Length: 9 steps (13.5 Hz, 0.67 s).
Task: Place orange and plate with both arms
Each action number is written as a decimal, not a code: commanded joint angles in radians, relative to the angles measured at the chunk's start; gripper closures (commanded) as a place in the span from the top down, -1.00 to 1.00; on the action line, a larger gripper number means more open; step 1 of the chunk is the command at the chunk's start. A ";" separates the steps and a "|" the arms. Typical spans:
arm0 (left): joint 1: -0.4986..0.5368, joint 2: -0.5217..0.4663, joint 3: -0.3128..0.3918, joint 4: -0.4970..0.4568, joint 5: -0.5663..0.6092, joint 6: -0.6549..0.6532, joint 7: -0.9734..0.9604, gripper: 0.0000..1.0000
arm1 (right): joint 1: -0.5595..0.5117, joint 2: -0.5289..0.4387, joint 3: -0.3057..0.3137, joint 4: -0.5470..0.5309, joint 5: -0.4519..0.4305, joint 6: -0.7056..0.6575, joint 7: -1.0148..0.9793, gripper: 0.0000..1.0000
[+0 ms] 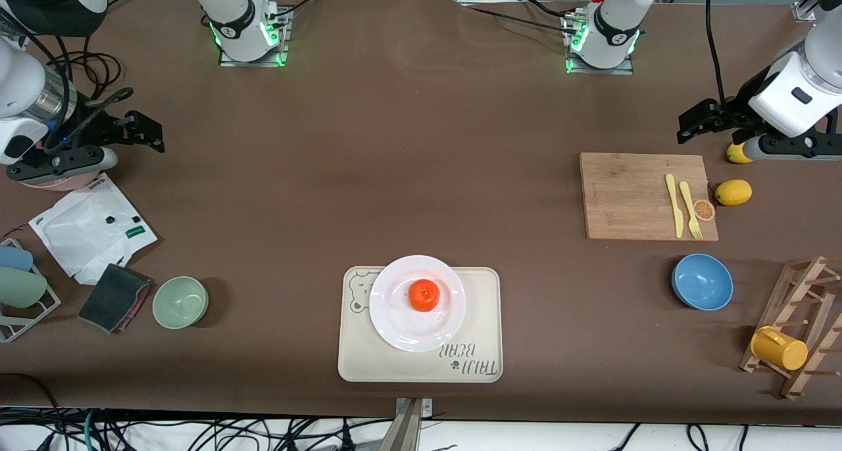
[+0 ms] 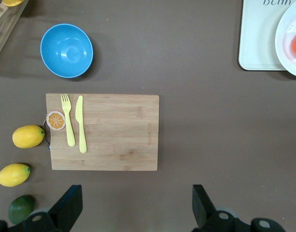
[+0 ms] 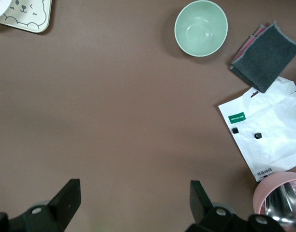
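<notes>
table (image 1: 408,148): brown | on it: tray (image 1: 477,365), cutting board (image 1: 625,198), blue bowl (image 1: 702,281), green bowl (image 1: 180,301), lemons (image 1: 733,192)

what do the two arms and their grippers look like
Both arms are glossy white with dark grey joint bands, on bases ringed in green light with black cables trailing off. The left gripper and right gripper are matte black, each with two flat, angular black fingers; the wrist housings are white.
</notes>
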 commanded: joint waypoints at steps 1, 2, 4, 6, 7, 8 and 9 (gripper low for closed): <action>-0.007 -0.008 0.009 0.006 -0.008 -0.016 0.003 1.00 | 0.005 0.017 0.000 0.067 -0.008 -0.037 0.020 1.00; -0.005 -0.008 0.008 0.006 -0.008 -0.016 0.005 1.00 | 0.005 0.019 0.002 0.073 -0.006 -0.039 0.026 1.00; -0.007 -0.008 0.008 0.006 -0.008 -0.016 0.005 1.00 | 0.005 0.025 0.002 0.082 -0.005 -0.037 0.027 1.00; -0.007 -0.008 0.008 0.006 -0.008 -0.016 0.003 1.00 | 0.008 0.025 0.005 0.092 -0.003 -0.051 0.027 1.00; -0.005 -0.008 0.008 0.006 -0.008 -0.016 0.005 1.00 | 0.008 0.022 0.003 0.092 -0.002 -0.056 0.026 1.00; -0.005 -0.008 0.008 0.006 -0.008 -0.016 0.005 1.00 | 0.008 0.019 0.003 0.092 -0.002 -0.057 0.026 1.00; -0.007 -0.008 0.008 0.006 -0.008 -0.016 0.003 1.00 | 0.008 0.019 0.002 0.093 -0.002 -0.057 0.027 1.00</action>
